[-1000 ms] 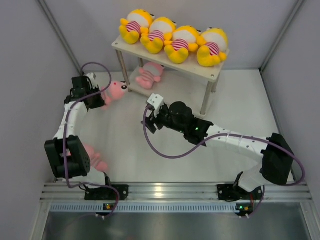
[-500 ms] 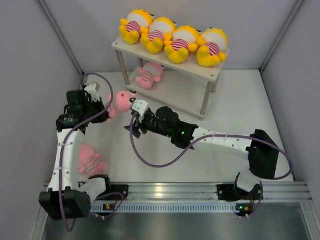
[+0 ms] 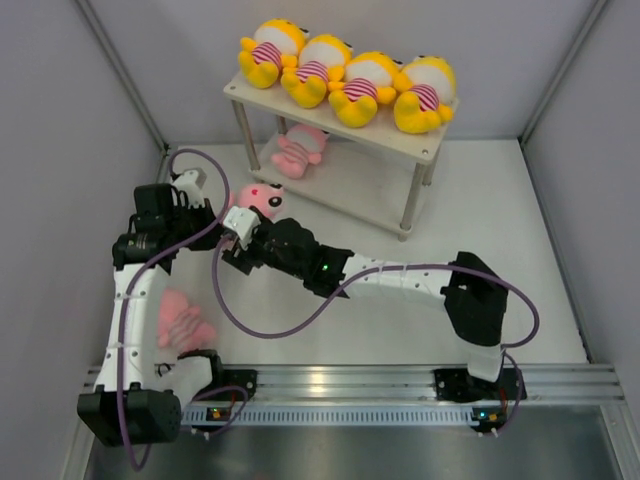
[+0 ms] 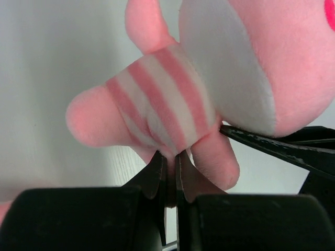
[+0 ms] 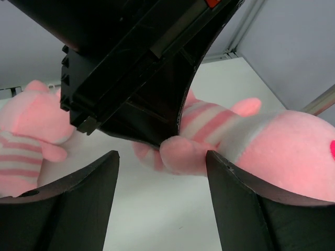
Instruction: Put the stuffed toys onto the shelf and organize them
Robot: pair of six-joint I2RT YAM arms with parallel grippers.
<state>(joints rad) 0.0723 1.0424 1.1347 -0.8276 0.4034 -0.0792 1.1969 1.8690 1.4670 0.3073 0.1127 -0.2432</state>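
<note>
Four yellow stuffed toys [image 3: 345, 75] fill the top board of the shelf [image 3: 430, 146]; one pink toy [image 3: 300, 150] lies on its lower tier. The left hand [image 4: 170, 162] pinches a second pink toy [image 4: 209, 78] by its belly above the surface's left side, and the spread right hand [image 3: 238, 228] flanks it. A third pink toy [image 3: 180, 320] lies near the surface's near-left corner, so two are left to shelve.

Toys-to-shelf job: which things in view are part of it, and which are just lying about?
Job: four yellow toys; shelved pink toy; held pink toy, in the left jaws; loose pink toy; shelf.
Just there: purple cables; aluminium rail.
</note>
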